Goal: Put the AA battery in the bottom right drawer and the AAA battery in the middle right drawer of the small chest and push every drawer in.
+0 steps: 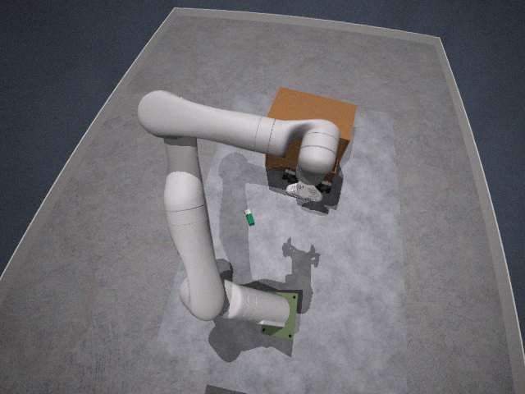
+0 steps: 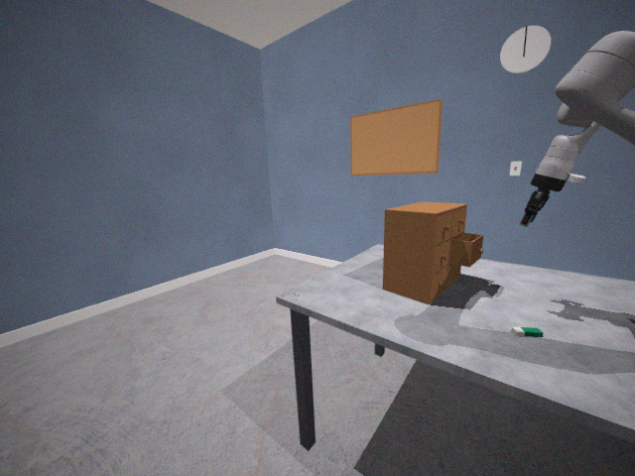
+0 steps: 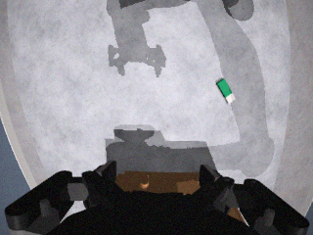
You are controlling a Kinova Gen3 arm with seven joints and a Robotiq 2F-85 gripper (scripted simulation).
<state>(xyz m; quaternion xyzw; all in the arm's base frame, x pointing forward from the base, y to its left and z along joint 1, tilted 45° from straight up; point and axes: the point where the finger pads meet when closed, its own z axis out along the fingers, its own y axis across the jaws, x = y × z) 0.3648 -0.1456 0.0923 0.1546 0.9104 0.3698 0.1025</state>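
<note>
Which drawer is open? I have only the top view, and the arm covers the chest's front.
Observer: In the exterior view one drawer is pulled partway out on the right column of the chest. It looks like the middle row.
Operator: Is the gripper down at that drawer, holding a battery?
Observer: No. The gripper hangs well above the drawer, tilted downward, open and holding nothing.

Plain blue-walled office-like room, grey carpeted floor (image 2: 154,358), orange cork noticeboard (image 2: 395,137), round white wall clock (image 2: 525,49), white light switch (image 2: 515,168), grey dark-legged table (image 2: 358,301).
</note>
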